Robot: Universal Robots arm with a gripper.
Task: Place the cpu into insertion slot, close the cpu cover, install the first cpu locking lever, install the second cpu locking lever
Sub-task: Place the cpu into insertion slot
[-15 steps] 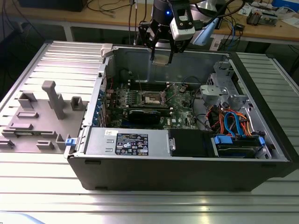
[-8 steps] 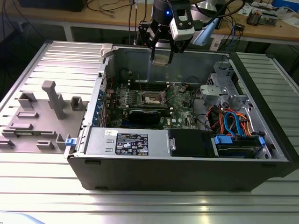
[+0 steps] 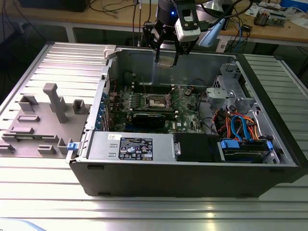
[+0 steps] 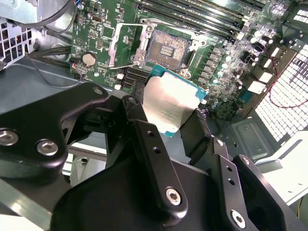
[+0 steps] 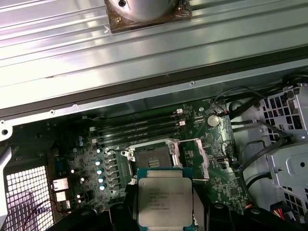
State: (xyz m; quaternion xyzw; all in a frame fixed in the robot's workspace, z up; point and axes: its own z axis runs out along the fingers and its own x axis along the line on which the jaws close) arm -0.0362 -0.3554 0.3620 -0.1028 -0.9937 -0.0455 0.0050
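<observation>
Gripper (image 3: 167, 60) has its fingers pressed in on two opposite edges of the cpu (image 3: 165, 61), chip held flat, metal top up. We see it hanging well above the insertion slot (image 3: 158, 101), no contact. In the first wrist view the cpu (image 5: 165, 199) sits between the black fingers (image 5: 129, 206), and the insertion slot (image 5: 151, 156) shows just past its far edge, open and with nothing seated in it. In the second wrist view the cpu (image 4: 171, 103) overlaps the near corner of the insertion slot (image 4: 168, 49); we can't tell the height gap from there. Cpu cover (image 5: 205, 161) is swung up off the slot and stands just beside it; we mark it again in the second wrist view, cpu cover (image 4: 115, 48). Slot sits on the green motherboard (image 3: 187, 111) inside the open computer case (image 3: 192, 178). Memory slots (image 5: 139, 126) run just beside the slot on one side, and a long black card (image 3: 154, 119) lies near it on the opposite side.
</observation>
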